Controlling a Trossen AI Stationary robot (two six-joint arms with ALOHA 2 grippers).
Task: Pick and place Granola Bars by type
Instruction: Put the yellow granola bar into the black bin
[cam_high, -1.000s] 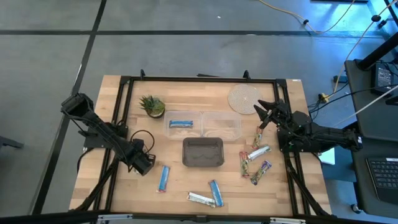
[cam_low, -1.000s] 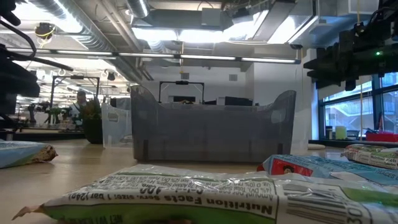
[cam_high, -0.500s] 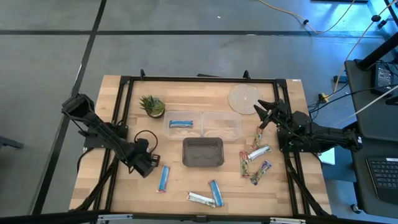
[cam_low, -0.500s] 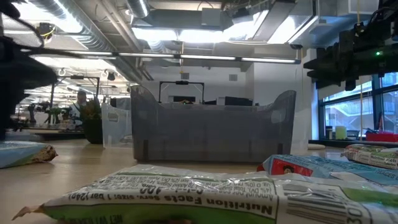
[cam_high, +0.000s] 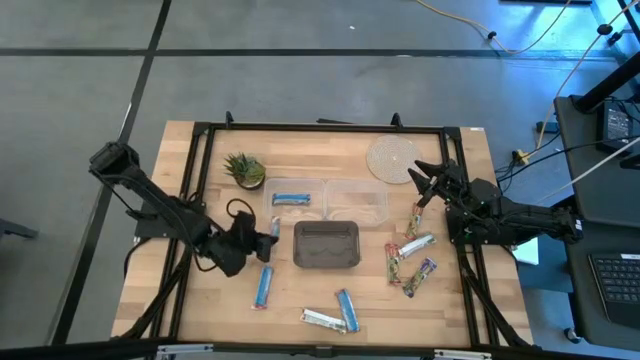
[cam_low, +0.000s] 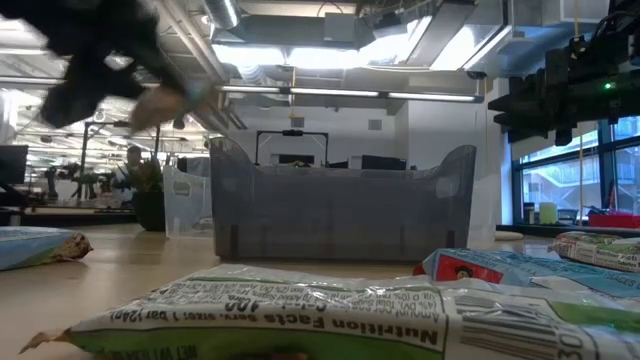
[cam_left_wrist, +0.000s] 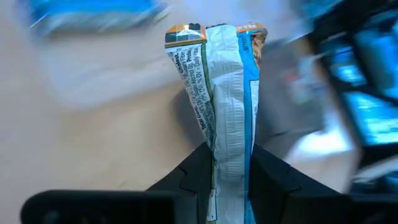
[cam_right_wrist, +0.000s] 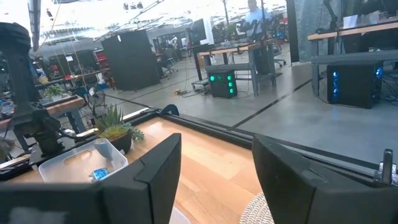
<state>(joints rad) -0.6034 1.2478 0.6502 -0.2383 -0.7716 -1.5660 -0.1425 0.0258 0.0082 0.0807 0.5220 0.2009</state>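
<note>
From above, the left tool (cam_high: 268, 238) is hanging over the wooden tabletop (cam_high: 200, 305) just left of the dark grey bin (cam_high: 326, 245), its fingers clamped on a granola bar (cam_high: 273, 230). A blue bar (cam_high: 291, 199) is lying in the left clear tray (cam_high: 295, 202); the right clear tray (cam_high: 358, 203) is sitting beside it. More bars are lying loose: a blue one (cam_high: 263, 287) below the left tool, a silver-white one (cam_high: 323, 320) and another blue one (cam_high: 347, 310) near the front edge, and multicoloured ones (cam_high: 410, 262) at the right. The right tool (cam_high: 425, 184) is waiting beside the woven coaster (cam_high: 393, 158), fingers parted and holding nothing. A potted plant (cam_high: 245, 170) is standing at the back left.

At table height, the left arm is showing blurred at the upper left, the grey bin (cam_low: 340, 205) is standing mid-table, and a wrapper (cam_low: 300, 315) is filling the foreground.

In the left wrist view, the dark fingers (cam_left_wrist: 198, 168) are pinching a white-and-blue wrapped bar (cam_left_wrist: 227, 112).

In the right wrist view, the fingers (cam_right_wrist: 158, 165) are standing apart, with the plant (cam_right_wrist: 115, 127) and the tray (cam_right_wrist: 84, 162) beyond.
</note>
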